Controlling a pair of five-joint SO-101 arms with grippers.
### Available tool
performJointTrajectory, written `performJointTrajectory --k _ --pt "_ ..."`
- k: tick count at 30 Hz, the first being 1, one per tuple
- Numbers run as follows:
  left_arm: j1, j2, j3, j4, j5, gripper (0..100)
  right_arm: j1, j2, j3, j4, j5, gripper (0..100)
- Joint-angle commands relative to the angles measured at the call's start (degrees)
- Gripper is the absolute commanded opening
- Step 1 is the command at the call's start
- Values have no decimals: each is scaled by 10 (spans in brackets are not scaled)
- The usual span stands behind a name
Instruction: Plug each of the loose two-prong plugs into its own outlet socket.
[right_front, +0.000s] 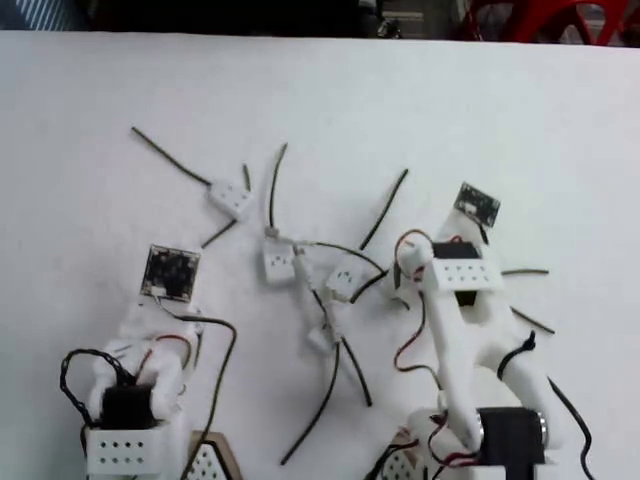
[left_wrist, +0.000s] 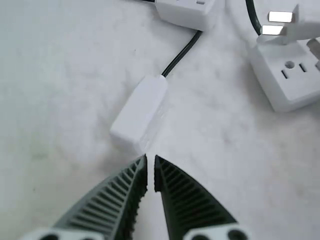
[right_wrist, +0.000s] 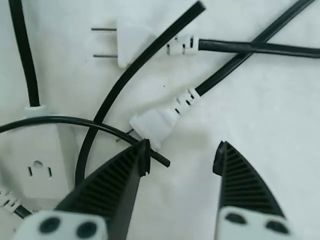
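Observation:
In the left wrist view my left gripper (left_wrist: 150, 159) is shut on nothing, its tips just short of a white block (left_wrist: 139, 112) on a black cord. Past the block lie one outlet socket (left_wrist: 290, 80) with a two-prong plug (left_wrist: 292, 25) resting across it and a second socket (left_wrist: 185, 10). My right gripper (right_wrist: 182, 152) is open over a white plug (right_wrist: 155, 122), whose body lies close to one finger (right_wrist: 132, 167). Another plug (right_wrist: 130, 42) lies farther off, its prongs bare. An outlet (right_wrist: 40, 160) sits beside that finger. In the high view three outlets (right_front: 232, 198) (right_front: 280, 260) (right_front: 345, 278) lie mid-table.
Black cords (right_front: 320, 400) cross the white table (right_front: 100, 100) between the two arms. The left arm (right_front: 140, 380) sits at the front left, the right arm (right_front: 460, 290) at the front right. Dark and red objects line the far edge.

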Motion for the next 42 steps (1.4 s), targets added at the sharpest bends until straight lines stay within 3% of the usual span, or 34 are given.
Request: performJointTrajectory --k 1,10,19,24,28,35,42 --pt "-7 -7 -3 -11 -4 50 5 17 -27 -29 -4 211" --pt "-7 -7 -3 -11 -4 50 4 72 -28 -115 -4 122" --pt "-7 -7 -3 -11 -4 50 -13 82 -33 -117 -4 125" --pt "-7 -7 -3 -11 -4 50 12 76 -37 -116 -19 9" --pt "-7 -7 -3 -5 -4 50 25 76 -37 -111 -18 13" --pt "-7 -7 -3 -5 -4 50 27 22 -83 18 83 16" --pt "-7 -7 -3 -5 -4 50 27 -101 -97 134 253 16"
